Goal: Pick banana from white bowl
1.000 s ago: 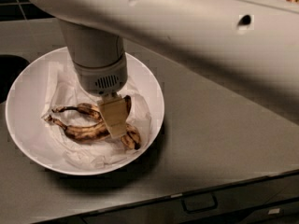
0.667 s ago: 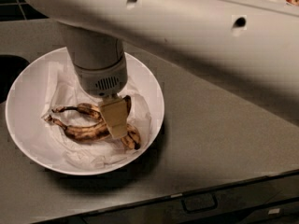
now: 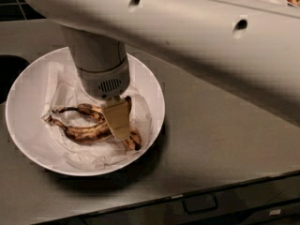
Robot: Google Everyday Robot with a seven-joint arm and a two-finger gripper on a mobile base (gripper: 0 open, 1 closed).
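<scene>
The white bowl is wide and shallow and sits on the grey counter at the left, lined with crumpled white paper. The banana lies in it, long, curved and brown-yellow, with a thin dark stem pointing left. A shorter dark banana lies just behind it. My gripper is down inside the bowl, right at the bananas' right-hand part and covering their middle. Its grey wrist stands upright above them.
My thick white arm crosses the top of the view from left to right and hides the back of the counter. The counter's front edge runs along the bottom with a drawer handle below it. A dark recess lies at the far left.
</scene>
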